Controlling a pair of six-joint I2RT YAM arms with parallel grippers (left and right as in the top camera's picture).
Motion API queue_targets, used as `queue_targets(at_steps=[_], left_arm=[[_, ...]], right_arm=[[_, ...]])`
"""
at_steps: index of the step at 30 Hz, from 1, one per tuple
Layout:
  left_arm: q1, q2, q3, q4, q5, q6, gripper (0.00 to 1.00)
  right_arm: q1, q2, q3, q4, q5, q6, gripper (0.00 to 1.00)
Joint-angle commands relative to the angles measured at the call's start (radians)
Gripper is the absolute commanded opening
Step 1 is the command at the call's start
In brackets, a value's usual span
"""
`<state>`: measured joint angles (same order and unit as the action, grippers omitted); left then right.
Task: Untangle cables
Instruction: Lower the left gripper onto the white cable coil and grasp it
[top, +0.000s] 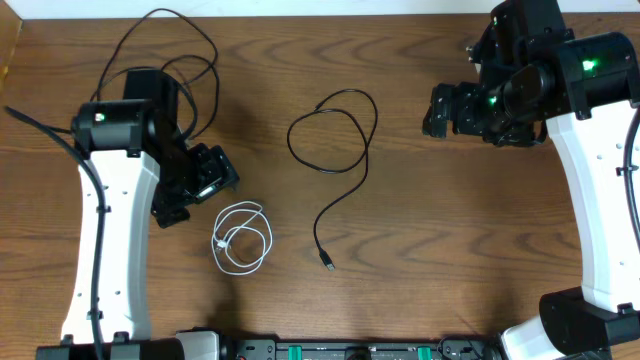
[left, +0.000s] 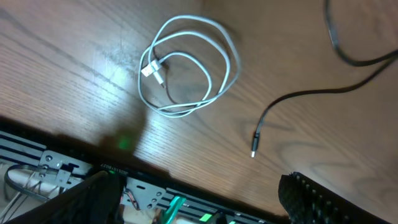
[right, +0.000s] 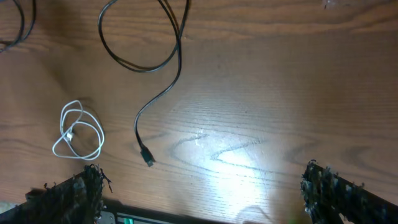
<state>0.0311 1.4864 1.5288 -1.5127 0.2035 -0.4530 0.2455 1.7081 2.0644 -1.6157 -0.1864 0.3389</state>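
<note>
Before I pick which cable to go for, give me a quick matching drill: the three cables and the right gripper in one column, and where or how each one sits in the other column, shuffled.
Things:
1. white cable
2. middle black cable
3. far black cable
4. right gripper

States:
A. open, holding nothing, at the far right
B. coiled in a small bundle beside the left gripper
C. one open loop, with the plug end trailing toward the near edge
D. loosely looped at the far left

Pairs: 1-B, 2-C, 3-D, 4-A
</note>
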Motion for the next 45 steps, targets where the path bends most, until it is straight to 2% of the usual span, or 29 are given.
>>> queue_targets(at_steps=[1,9,14,18,21,23,30,32,33,35,41,45], left_arm=[[-0.006,0.008,-0.098,0.030,-0.010,-0.013,0.87],[-0.056,0.008,-0.352,0.245,-0.010,-0.063,0.87],[-0.068,0.008,-0.452,0.319,-0.010,-0.107,0.87],[-0.085,0.008,-0.506,0.383,-0.011,-0.064,0.77],[-0.109,0.008,-0.532,0.426,-0.011,-0.053,0.75],[-0.136,0.008,-0.559,0.468,-0.011,-0.053,0.68],[-0.166,0.010,-0.612,0.558,-0.015,-0.053,0.68],[-0.166,0.010,-0.620,0.585,-0.021,-0.053,0.64],[-0.166,0.010,-0.624,0.598,-0.044,-0.053,0.58],[-0.166,0.010,-0.626,0.603,-0.074,-0.054,0.54],[-0.166,0.010,-0.644,0.613,-0.100,-0.092,0.47],[-0.166,0.010,-0.661,0.629,-0.112,-0.107,0.49]], right_arm=[[0.005,-0.010,0.002,0.000,0.003,-0.011,0.99],[0.005,-0.010,0.002,0.000,0.003,-0.011,0.99],[0.005,-0.010,0.002,0.000,0.003,-0.011,0.99],[0.005,-0.010,0.002,0.000,0.003,-0.011,0.99],[0.005,-0.010,0.002,0.000,0.003,-0.011,0.99],[0.005,-0.010,0.002,0.000,0.003,-0.011,0.99],[0.005,-0.010,0.002,0.000,0.003,-0.011,0.99],[0.005,-0.010,0.002,0.000,0.003,-0.011,0.99],[0.005,-0.010,0.002,0.000,0.003,-0.011,0.99],[0.005,-0.010,0.002,0.000,0.003,-0.011,0.99],[0.005,-0.010,0.002,0.000,0.003,-0.011,0.99],[0.005,-0.010,0.002,0.000,0.003,-0.011,0.99]])
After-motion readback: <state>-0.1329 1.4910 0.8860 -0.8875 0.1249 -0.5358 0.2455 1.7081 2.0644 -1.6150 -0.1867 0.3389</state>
